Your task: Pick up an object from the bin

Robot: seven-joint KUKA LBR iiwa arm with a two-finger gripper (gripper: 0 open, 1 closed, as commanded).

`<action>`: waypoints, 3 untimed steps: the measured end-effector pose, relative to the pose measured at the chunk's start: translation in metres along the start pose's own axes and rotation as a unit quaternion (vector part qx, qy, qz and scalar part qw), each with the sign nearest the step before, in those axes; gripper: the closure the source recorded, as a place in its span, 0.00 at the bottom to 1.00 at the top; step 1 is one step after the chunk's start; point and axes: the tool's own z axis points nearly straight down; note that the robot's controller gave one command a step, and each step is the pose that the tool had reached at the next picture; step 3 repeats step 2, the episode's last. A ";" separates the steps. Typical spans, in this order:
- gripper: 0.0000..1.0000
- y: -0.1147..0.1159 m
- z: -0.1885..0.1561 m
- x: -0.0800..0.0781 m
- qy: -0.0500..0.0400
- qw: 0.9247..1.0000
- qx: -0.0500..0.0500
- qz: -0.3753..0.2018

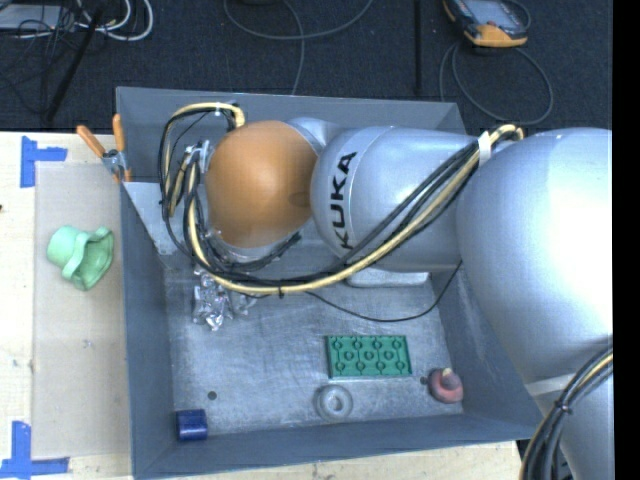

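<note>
dark floor (330, 48) along the far side, grey metal bin (145, 388) set nearer, taking up the middle. silver arm (400, 203) in from the right, lying across the far half of the bin, lettered kuka on one joint. round orange cover (258, 183) at the wrist, looped about with black and yellow cables (190, 183). gripper (213, 303) just below the cover, pointed down at bare grey floor in the left part of the bin, near the left wall; seen as a glinting cluster of metal, so open or closed: cannot tell. loose things all in the near half, apart from the gripper. green studded plate (368, 356) lying flat, right of centre. grey ring-shaped disc (334, 401) just near-left of the plate, close to the near wall. small blue block (191, 425) in the near-left corner, on the gripper's side of the bin. reddish round piece (445, 385) in the near-right corner, just beside the plate's right end. each lying alone, none touching another. pale green lump (82, 255) outside the bin, left of its left wall.
</note>
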 end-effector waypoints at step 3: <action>1.00 -0.003 -0.114 -0.004 0.001 1.000 0.000 0.006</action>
